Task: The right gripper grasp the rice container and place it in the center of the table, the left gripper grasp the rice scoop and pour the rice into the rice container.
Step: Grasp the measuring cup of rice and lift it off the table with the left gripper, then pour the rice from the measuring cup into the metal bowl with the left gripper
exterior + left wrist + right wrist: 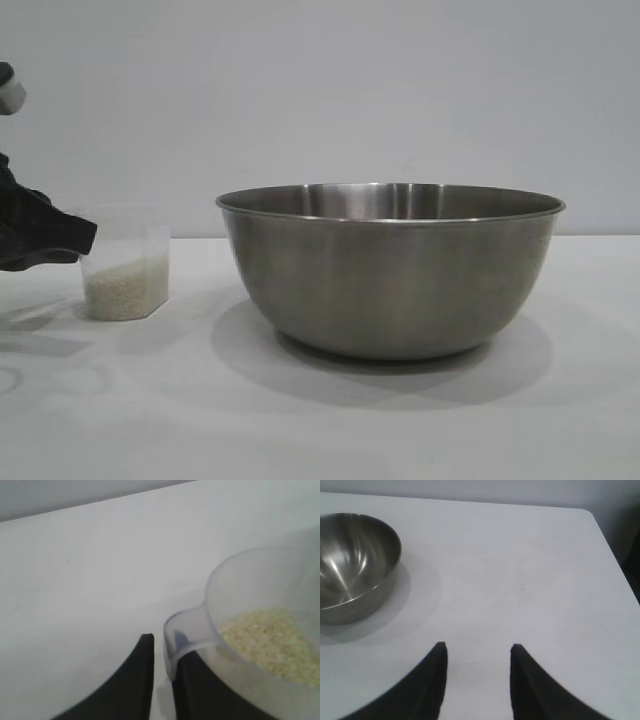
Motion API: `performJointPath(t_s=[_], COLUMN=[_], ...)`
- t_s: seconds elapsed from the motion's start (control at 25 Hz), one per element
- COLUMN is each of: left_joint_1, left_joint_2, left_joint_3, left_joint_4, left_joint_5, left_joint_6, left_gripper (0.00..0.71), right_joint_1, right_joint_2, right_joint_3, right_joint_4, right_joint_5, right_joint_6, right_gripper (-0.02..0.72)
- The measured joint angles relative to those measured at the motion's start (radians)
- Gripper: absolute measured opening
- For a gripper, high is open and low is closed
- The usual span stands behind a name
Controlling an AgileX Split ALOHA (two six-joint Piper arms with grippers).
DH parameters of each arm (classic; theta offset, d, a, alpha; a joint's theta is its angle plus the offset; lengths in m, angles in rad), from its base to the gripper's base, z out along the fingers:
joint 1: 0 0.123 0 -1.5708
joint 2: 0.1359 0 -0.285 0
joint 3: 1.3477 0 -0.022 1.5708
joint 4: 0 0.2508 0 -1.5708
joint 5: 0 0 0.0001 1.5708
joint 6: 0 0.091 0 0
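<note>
The rice container (390, 275), a large steel bowl, stands empty in the middle of the table (150, 410). The rice scoop (128, 245), a translucent cup, stands on the cloth to its left, about a third full of rice (125, 290). My left gripper (85, 240) reaches in from the left edge at the scoop's rim. In the left wrist view the left gripper (162, 640) has its fingers nearly together around the loop handle of the scoop (240, 580), with rice (270, 640) inside. My right gripper (477, 647) is open and empty over bare cloth, well away from the bowl (350, 565).
The table's far edge and corner (587, 512) show in the right wrist view. A plain grey wall stands behind the table. The cloth lies bare in front of the bowl and to its right.
</note>
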Motion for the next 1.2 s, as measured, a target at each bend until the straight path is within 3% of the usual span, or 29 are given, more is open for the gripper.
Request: performJointPath(t_s=[0.24, 0.52, 0.72, 0.96, 1.2], left_joint_1=[0.0, 0.0, -0.004, -0.051, -0.128], left_joint_2=[-0.086, -0.202, -0.205, -0.205, -0.16], left_joint_3=[-0.039, -0.145, -0.238, -0.317, -0.373], left_joint_4=[0.06, 0.3, 0.559, 0.629, 0.654], left_joint_5=[0.006, 0.006, 0.006, 0.039, 0.073], left_joint_6=[0.018, 0.257, 0.443, 0.697, 0.885], left_gripper=[0.0, 0.0, 0.0, 0.0, 0.0], right_joint_1=[0.0, 0.0, 0.0, 0.0, 0.0], right_joint_2=[0.0, 0.0, 0.0, 0.0, 0.0], right_joint_3=[0.0, 0.0, 0.0, 0.0, 0.0], right_joint_4=[0.0, 0.0, 0.0, 0.002, 0.002], right_joint_5=[0.0, 0.0, 0.0, 0.0, 0.0], right_joint_6=[0.0, 0.0, 0.0, 0.0, 0.0], right_gripper=[0.29, 0.29, 0.29, 0.29, 0.29])
